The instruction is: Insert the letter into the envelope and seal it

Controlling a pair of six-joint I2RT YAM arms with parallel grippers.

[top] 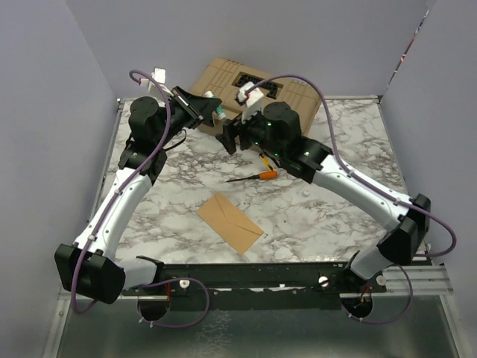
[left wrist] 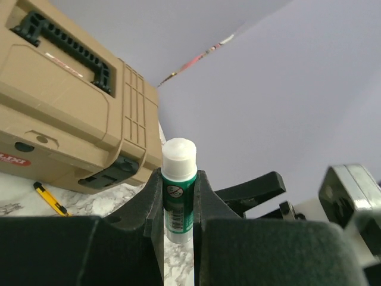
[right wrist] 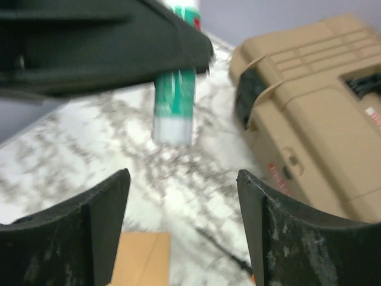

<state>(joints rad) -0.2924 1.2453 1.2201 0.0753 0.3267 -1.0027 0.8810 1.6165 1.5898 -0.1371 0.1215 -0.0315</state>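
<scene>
The brown kraft envelope (top: 229,222) lies flat on the marble table in front of both arms, and its corner shows low in the right wrist view (right wrist: 143,259). The letter is not in view. My left gripper (top: 207,108) is raised at the back of the table, shut on a green glue stick (left wrist: 178,190) with a white cap, held upright between the fingers (left wrist: 178,179). My right gripper (top: 226,139) hovers just beside it, open, with nothing between its fingers (right wrist: 183,179). The glue stick (right wrist: 174,104) hangs a little beyond them.
A tan plastic case (top: 253,86) with a black handle sits at the back of the table, close behind both grippers (left wrist: 65,113). An orange-handled screwdriver (top: 264,176) lies between the case and the envelope. Grey walls close in on the left, back and right.
</scene>
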